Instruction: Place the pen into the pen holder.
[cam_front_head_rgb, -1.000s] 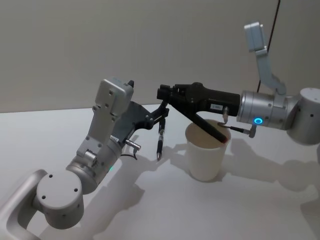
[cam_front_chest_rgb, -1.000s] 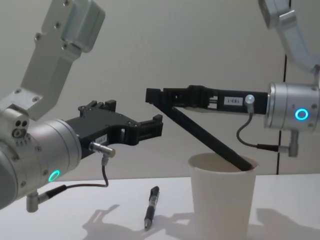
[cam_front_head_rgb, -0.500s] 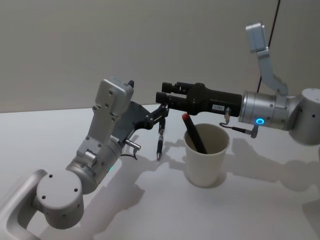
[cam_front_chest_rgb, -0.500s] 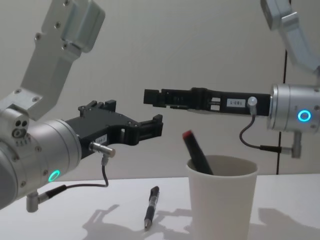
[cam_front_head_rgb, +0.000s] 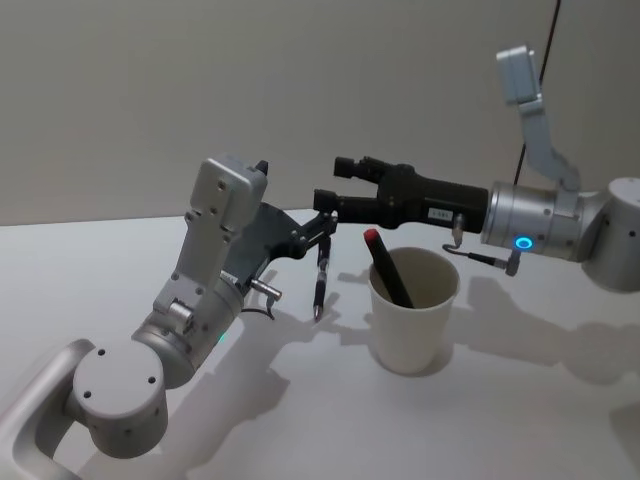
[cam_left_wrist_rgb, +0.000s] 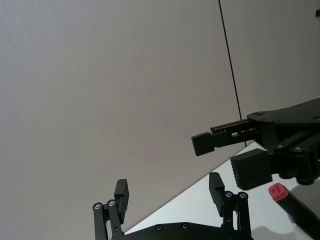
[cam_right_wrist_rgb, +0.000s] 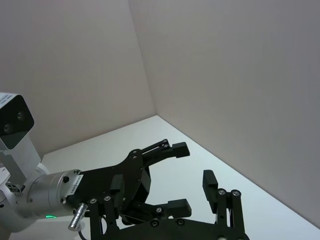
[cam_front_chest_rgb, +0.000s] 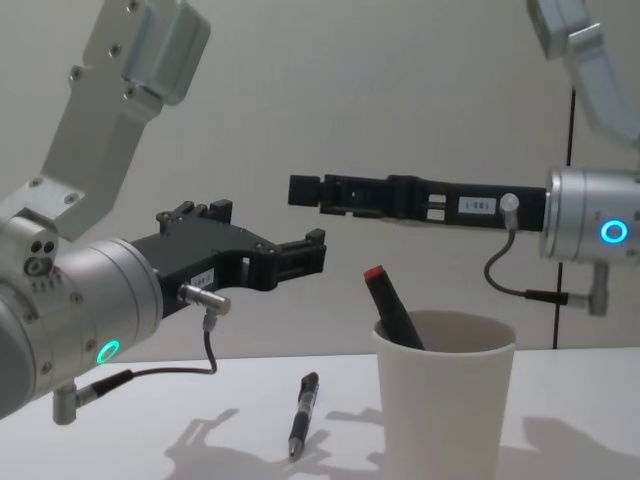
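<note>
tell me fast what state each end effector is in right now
Left end effector: open, holding nothing.
Right end effector: open, holding nothing, above the white paper cup.

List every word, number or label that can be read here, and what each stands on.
No text reads clearly.
The white label on the right end effector: dark characters, too small to read.
The small label on the left end effector: too small to read.
The red-capped pen in the pen holder: raised mark on its red cap, blurred, unreadable.
</note>
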